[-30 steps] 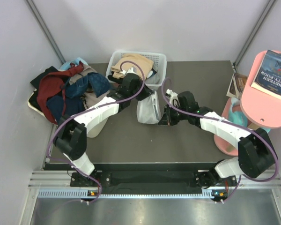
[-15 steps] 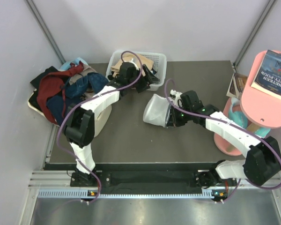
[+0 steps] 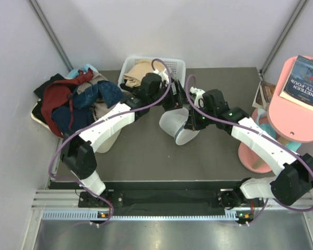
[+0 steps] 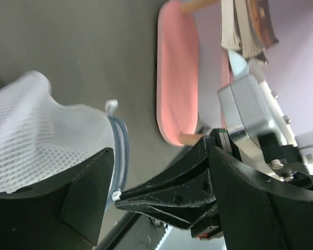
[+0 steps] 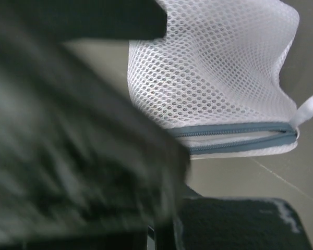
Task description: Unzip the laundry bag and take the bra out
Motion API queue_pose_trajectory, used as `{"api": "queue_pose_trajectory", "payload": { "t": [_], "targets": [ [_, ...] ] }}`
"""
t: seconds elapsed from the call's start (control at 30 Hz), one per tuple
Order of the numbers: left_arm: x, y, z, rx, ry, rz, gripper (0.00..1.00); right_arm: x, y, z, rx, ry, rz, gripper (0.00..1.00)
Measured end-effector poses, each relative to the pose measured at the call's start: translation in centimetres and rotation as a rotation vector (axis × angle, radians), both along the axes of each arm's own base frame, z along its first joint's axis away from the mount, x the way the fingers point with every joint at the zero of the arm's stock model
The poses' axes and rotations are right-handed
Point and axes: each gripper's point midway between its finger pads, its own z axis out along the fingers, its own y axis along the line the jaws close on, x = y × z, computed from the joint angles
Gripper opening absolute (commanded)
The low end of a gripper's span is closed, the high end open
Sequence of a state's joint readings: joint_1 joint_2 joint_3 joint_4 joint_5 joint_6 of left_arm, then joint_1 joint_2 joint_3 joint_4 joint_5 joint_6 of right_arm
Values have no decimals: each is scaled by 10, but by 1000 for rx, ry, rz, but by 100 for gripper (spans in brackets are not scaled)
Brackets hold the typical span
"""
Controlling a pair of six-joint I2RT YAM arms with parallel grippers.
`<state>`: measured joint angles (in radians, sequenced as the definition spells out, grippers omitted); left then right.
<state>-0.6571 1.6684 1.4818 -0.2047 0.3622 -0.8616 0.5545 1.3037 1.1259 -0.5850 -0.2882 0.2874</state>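
Top view overhead, whole table; wrist views close, sharing laundry bag; right perhaps nearest.

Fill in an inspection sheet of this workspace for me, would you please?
Surface: dark grey table, flat.
Job's things: white mesh laundry bag mid-table, with a grey zipper along its rim; bra nothing seen.
Clutter: white basket holding a tan garment; clothes pile at the left edge.
End effectors: left end effector open beside the bag; right end effector shut on the bag's edge.
Cables: purple cables looped along both arms.
Surroundings: pink side table at right, carrying a book.
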Motion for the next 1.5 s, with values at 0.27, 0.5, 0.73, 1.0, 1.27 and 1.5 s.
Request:
{"api": "queue_pose_trajectory", "payload": {
  "t": [0.27, 0.5, 0.73, 1.0, 1.27, 1.5],
  "targets": [
    [-10, -10, -47, 82, 84, -71, 77, -5, -8, -8, -24, 13, -21, 0],
    [-33, -2, -96, 149, 160, -84, 79, -5, -14, 4, -9, -24, -68, 0],
    [-38, -7, -99, 129, 153, -95, 74, -10, -16, -2, -7, -7, -75, 0],
    [-41, -20, -109, 130, 169, -135, 41, -11, -16, -2, -5, -8, -74, 0],
    [-40, -30, -101, 73, 170, -147, 0, -12, -16, -9, -2, -1, -74, 0],
    [-21, -26, -94, 33, 177, -72, 0, -18, -12, -16, 26, 26, -66, 0]
  ]
}}
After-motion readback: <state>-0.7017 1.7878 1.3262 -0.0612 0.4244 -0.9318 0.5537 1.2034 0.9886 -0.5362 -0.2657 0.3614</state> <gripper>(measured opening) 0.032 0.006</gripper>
